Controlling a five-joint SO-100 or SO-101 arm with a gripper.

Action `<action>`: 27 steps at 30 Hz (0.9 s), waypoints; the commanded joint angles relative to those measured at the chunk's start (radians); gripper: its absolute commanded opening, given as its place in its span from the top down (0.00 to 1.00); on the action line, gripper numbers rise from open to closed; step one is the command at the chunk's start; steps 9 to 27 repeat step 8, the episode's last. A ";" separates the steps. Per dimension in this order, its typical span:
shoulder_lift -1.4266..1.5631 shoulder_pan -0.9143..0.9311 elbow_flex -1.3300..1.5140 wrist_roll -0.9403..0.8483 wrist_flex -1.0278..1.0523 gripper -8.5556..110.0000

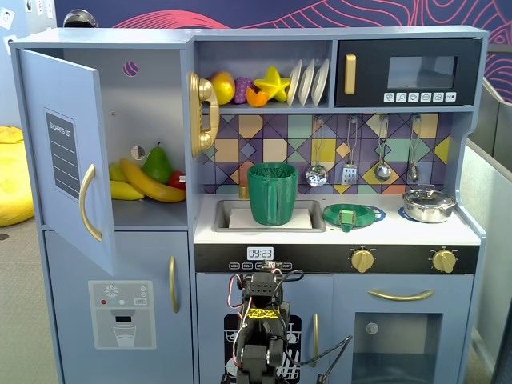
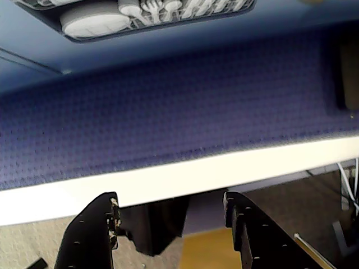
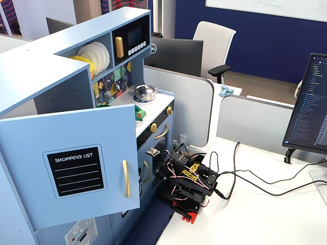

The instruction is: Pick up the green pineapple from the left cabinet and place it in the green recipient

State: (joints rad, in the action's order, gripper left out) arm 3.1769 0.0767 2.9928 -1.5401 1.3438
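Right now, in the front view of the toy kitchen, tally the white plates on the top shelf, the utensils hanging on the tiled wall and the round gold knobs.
White plates: 3
Hanging utensils: 4
Gold knobs: 2
Total: 9

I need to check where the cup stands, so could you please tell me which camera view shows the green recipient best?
A fixed view, facing the toy kitchen, shows the green recipient best: whole and upright in the sink. In the other fixed view the open cabinet door hides it. The wrist view shows the fingers and blue panels, not the recipient.
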 commanded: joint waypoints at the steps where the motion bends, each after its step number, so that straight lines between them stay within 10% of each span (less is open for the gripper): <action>1: 0.002 -0.020 0.005 0.057 0.175 0.79; 27: 0.002 -0.054 0.005 0.095 0.178 0.79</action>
